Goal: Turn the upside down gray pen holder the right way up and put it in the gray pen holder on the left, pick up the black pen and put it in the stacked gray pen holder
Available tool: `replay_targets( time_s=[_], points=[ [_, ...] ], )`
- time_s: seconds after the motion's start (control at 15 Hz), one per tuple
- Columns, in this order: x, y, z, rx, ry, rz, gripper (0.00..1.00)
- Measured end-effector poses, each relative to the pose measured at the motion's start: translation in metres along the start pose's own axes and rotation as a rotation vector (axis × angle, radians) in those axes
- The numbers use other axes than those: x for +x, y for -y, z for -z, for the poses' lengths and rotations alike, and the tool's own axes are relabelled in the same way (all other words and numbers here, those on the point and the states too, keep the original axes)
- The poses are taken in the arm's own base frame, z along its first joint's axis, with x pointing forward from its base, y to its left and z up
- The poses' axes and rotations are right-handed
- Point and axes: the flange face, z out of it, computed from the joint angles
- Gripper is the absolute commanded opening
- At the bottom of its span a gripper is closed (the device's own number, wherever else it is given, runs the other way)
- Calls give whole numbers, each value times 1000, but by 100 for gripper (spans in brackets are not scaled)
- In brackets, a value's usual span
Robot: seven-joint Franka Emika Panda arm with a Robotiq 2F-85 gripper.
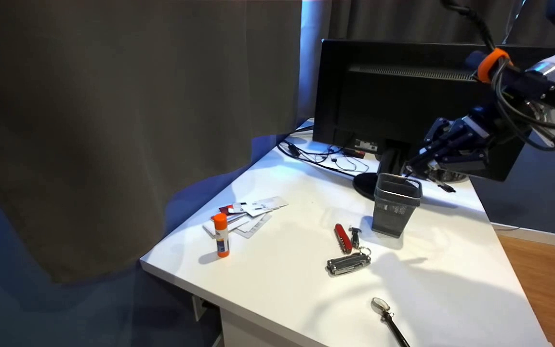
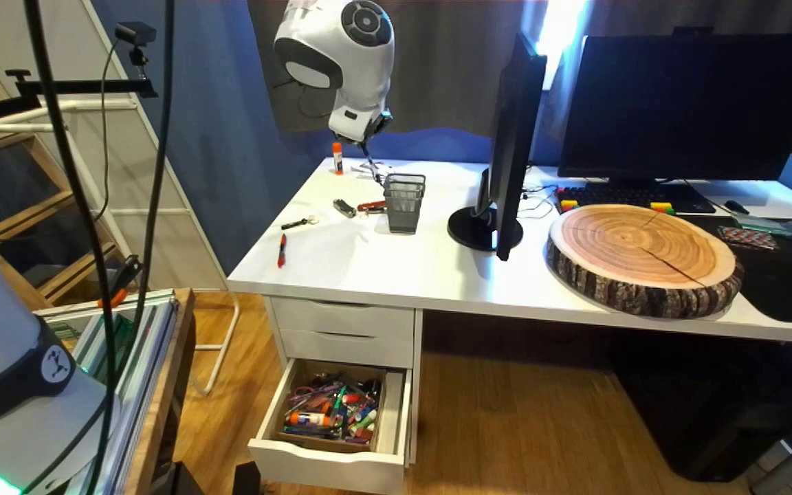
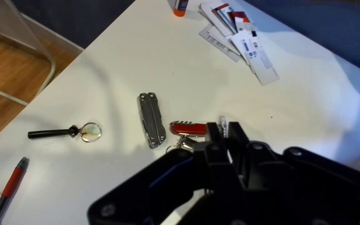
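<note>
The gripper (image 3: pixel 223 128) grips a pen (image 3: pixel 222 120) near the stacked gray pen holders (image 1: pixel 394 209).

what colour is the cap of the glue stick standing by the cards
Orange. The cap shows best in an exterior view.

White arm (image 2: pixel 365 77), black pincer (image 3: pixel 223 128)

pen holders (image 1: pixel 394 217): gray mesh | gripper (image 3: pixel 224 128): black | pocket knife (image 1: pixel 343 238): red | glue stick (image 1: pixel 221 235): orange, white, blue | desk (image 1: pixel 297 241): white
</note>
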Motion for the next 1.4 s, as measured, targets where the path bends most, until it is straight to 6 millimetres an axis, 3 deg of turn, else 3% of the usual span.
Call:
replay_targets(
  time_s=[0.47, 1.4],
  points=[
    [-1, 20, 17, 112, 119, -115, 3],
    [33, 29, -30, 201, 307, -225, 3]
  ],
)
